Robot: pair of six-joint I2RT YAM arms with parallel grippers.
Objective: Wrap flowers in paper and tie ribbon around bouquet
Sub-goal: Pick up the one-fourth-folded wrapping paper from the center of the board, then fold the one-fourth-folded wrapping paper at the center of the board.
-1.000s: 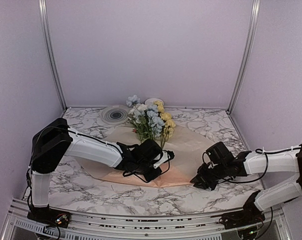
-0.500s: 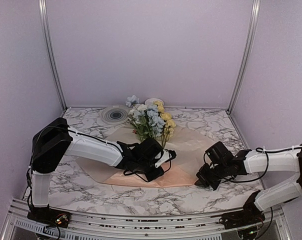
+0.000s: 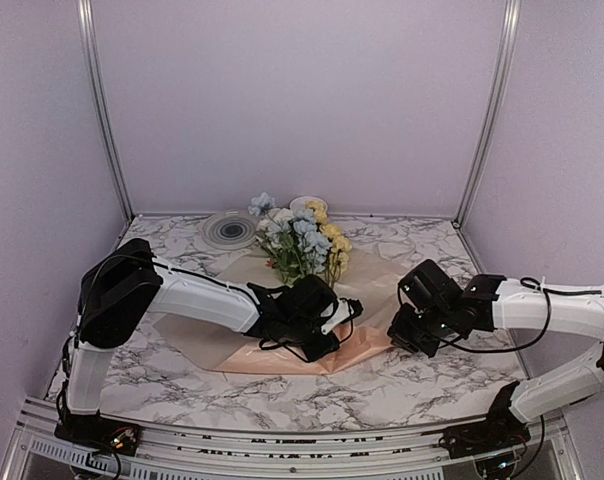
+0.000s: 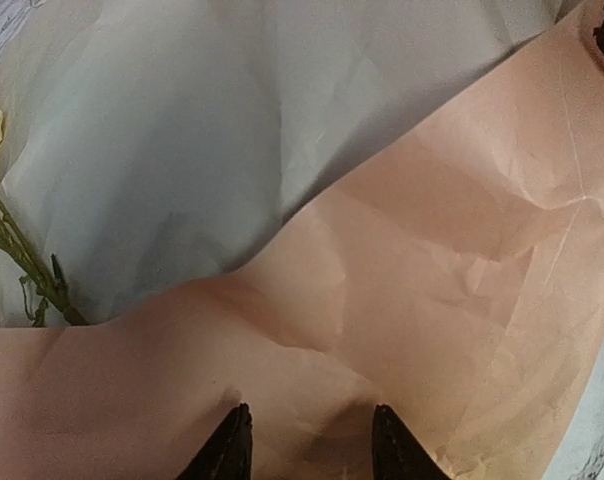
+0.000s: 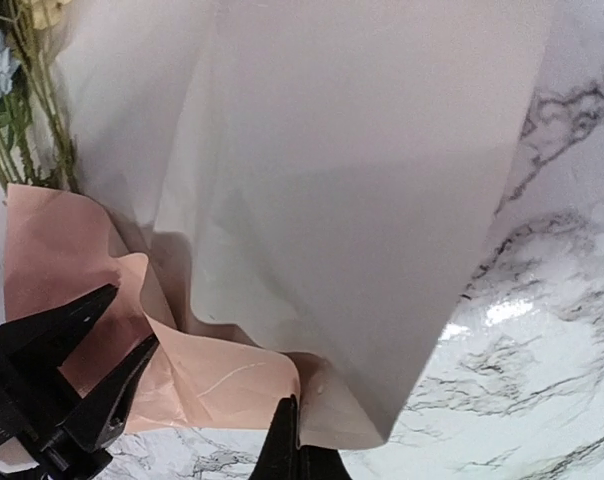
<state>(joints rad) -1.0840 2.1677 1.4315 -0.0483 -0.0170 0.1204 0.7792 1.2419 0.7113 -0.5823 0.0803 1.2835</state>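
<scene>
- The paper (image 3: 377, 290) lies spread in the middle of the desk (image 3: 402, 395), between the two arms. Its upper face is pale, almost white, and its under face is peach.
- The flowers (image 3: 304, 252) lie on the far part of the paper. The blooms (image 3: 322, 238), blue, white and yellow, point to the back wall. The stems (image 4: 22, 262) run toward the near edge of the desk.
- The near edge of the paper is turned up and over, so a peach band shows along the front. This fold covers the lower ends of the stems.
- The left hand (image 4: 307, 452) is low over this peach fold, close to the stems. Its two fingers are partly apart. I see only paper under them and in the gap. Nothing is clamped there, and I cannot tell if the tips press on the sheet.
- The right hand (image 5: 294, 448) is at the right front corner of the paper. Its fingers are closed fully together and they pinch the edge of the sheet. There the sheet is lifted from the desk and hangs in a soft curl.
- The two hands are near each other, with the folded corner between them.
- A grey round disc (image 3: 229, 230) is on the desk behind the paper, left of the blooms.
</scene>
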